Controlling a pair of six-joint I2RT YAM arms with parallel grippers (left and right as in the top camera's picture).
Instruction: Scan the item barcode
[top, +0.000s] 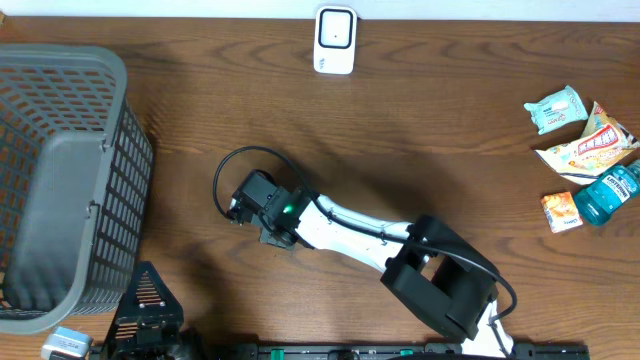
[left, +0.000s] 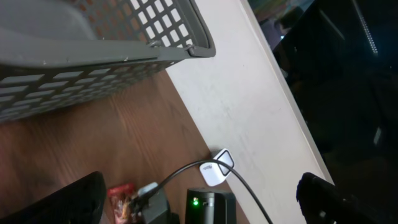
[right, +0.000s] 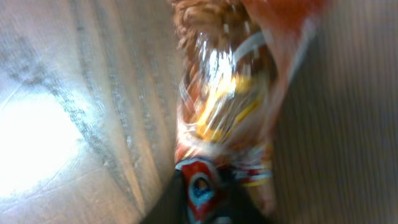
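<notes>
Bench (top: 420, 110): brown wood. Grey basket (top: 60, 170): beside the left hand (left: 199, 186), whose fingers stand wide apart, empty. Right hand (top: 240, 207): closed on one end of the orange snack packet (right: 224, 93); view blurred. White scanner (top: 335, 40): well beyond the right hand.

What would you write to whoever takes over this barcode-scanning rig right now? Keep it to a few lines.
Left gripper: open, beside the grey plastic basket.
Right gripper: centre of the wooden table, at the crinkly orange-red snack packet; grip unclear, view blurred.
White barcode scanner: far side, apart from the packet.
Done: packet reached.
Left: lift it, present barcode to scanner.
</notes>
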